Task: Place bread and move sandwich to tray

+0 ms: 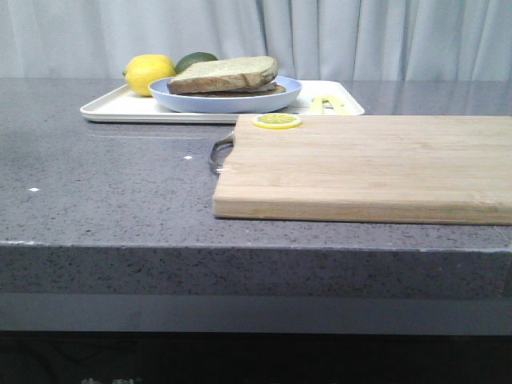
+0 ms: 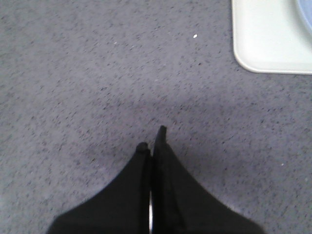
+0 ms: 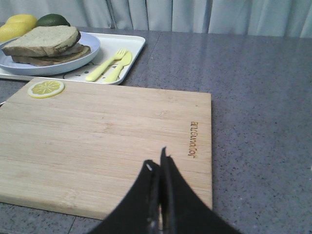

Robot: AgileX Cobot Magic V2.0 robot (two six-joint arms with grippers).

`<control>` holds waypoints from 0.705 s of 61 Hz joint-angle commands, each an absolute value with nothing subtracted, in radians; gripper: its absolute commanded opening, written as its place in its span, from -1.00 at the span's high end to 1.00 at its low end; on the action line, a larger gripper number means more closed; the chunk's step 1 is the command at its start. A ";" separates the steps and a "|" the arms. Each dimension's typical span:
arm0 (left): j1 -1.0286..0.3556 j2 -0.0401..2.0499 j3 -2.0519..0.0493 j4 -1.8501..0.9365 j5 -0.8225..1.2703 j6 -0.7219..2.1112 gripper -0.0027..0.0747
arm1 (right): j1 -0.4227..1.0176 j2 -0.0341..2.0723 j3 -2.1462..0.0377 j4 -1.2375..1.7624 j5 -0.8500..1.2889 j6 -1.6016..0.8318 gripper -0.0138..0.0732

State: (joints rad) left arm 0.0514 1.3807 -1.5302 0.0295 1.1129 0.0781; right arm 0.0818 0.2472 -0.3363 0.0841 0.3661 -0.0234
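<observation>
The bread (image 1: 228, 71) (image 3: 41, 40), a thick brown-crusted slice, lies on top of the sandwich (image 1: 240, 89) (image 3: 53, 55) on the light-blue plate (image 1: 184, 99) (image 3: 90, 46). The plate stands on the white tray (image 1: 112, 107) (image 3: 131, 45) at the back left. The tray's corner (image 2: 265, 44) shows in the left wrist view. My left gripper (image 2: 153, 139) is shut and empty over bare countertop. My right gripper (image 3: 158, 161) is shut and empty over the near right part of the cutting board. Neither gripper shows in the front view.
A wooden cutting board (image 1: 368, 164) (image 3: 97, 141) lies in front of the tray, a lemon slice (image 1: 277, 121) (image 3: 46, 88) at its back left corner. A lemon (image 1: 148, 73), an avocado (image 1: 194, 59) and yellow cutlery (image 3: 109, 66) are on the tray. Curtains hang behind.
</observation>
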 commanded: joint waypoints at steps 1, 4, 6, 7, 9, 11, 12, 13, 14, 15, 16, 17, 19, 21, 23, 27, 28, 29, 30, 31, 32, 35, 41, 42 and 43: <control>0.090 1.211 -1.405 0.026 0.974 0.068 0.98 | 0.077 0.255 -0.364 0.076 0.283 -0.025 0.84; 0.110 1.145 -1.338 0.026 0.944 0.068 0.98 | 0.077 0.255 -0.364 0.076 0.283 -0.025 0.84; 0.115 1.102 -1.285 0.026 0.923 0.068 0.98 | 0.077 0.255 -0.364 0.076 0.283 -0.025 0.84; 0.120 1.068 -1.254 0.026 0.907 0.068 0.98 | 0.077 0.255 -0.364 0.076 0.283 -0.025 0.84; 0.120 1.012 -1.212 0.026 0.876 0.068 0.98 | 0.077 0.255 -0.364 0.076 0.283 -0.025 0.84; 0.120 0.966 -1.172 0.026 0.848 0.068 0.98 | 0.077 0.255 -0.364 0.076 0.283 -0.025 0.84; 0.120 0.943 -1.153 0.026 0.833 0.068 0.98 | 0.077 0.255 -0.364 0.076 0.283 -0.025 0.84; 0.120 0.920 -1.123 0.026 0.818 0.068 0.98 | 0.077 0.255 -0.364 0.076 0.283 -0.025 0.84; 0.120 0.885 -1.104 0.024 0.794 0.068 0.98 | 0.077 0.255 -0.364 0.076 0.283 -0.025 0.84; 0.120 0.861 -1.085 0.022 0.777 0.068 0.98 | 0.077 0.255 -0.364 0.076 0.283 -0.025 0.84; 0.120 0.836 -1.056 0.016 0.761 0.068 0.98 | 0.077 0.255 -0.364 0.076 0.283 -0.025 0.84; 0.120 0.812 -1.037 0.014 0.744 0.068 0.98 | 0.077 0.255 -0.364 0.076 0.283 -0.025 0.84; 0.120 0.752 -0.989 0.007 0.699 0.068 0.98 | 0.077 0.255 -0.364 0.076 0.283 -0.025 0.84; 0.120 0.687 -0.953 0.000 0.660 0.068 0.98 | 0.077 0.255 -0.364 0.076 0.283 -0.025 0.84; 0.120 0.622 -0.907 -0.011 0.622 0.068 0.98 | 0.077 0.255 -0.364 0.076 0.284 -0.025 0.84; 0.120 0.507 -0.828 -0.016 0.563 0.068 0.98 | 0.077 0.255 -0.364 0.076 0.284 -0.025 0.84; 0.120 0.482 -0.804 -0.016 0.553 0.068 0.98 | 0.077 0.255 -0.364 0.076 0.284 -0.025 0.84; 0.120 0.459 -0.789 -0.016 0.543 0.068 0.98 | 0.077 0.255 -0.364 0.076 0.284 -0.025 0.84; 0.120 0.436 -0.774 -0.016 0.534 0.068 0.98 | 0.077 0.255 -0.364 0.076 0.284 -0.025 0.84; 0.120 0.404 -0.760 -0.016 0.523 0.068 0.98 | 0.077 0.255 -0.364 0.076 0.284 -0.025 0.84; 0.120 0.384 -0.748 -0.016 0.518 0.068 0.98 | 0.077 0.255 -0.364 0.076 0.284 -0.025 0.84; 0.120 0.323 -0.709 -0.016 0.512 0.068 0.98 | 0.077 0.255 -0.364 0.076 0.284 -0.025 0.84; 0.120 0.243 -0.652 -0.016 0.516 0.068 0.98 | 0.077 0.255 -0.364 0.076 0.284 -0.025 0.84; 0.120 0.232 -0.645 -0.016 0.516 0.068 0.98 | 0.077 0.255 -0.364 0.076 0.284 -0.025 0.84; 0.120 0.225 -0.637 -0.016 0.516 0.068 0.98 | 0.077 0.255 -0.364 0.076 0.284 -0.025 0.84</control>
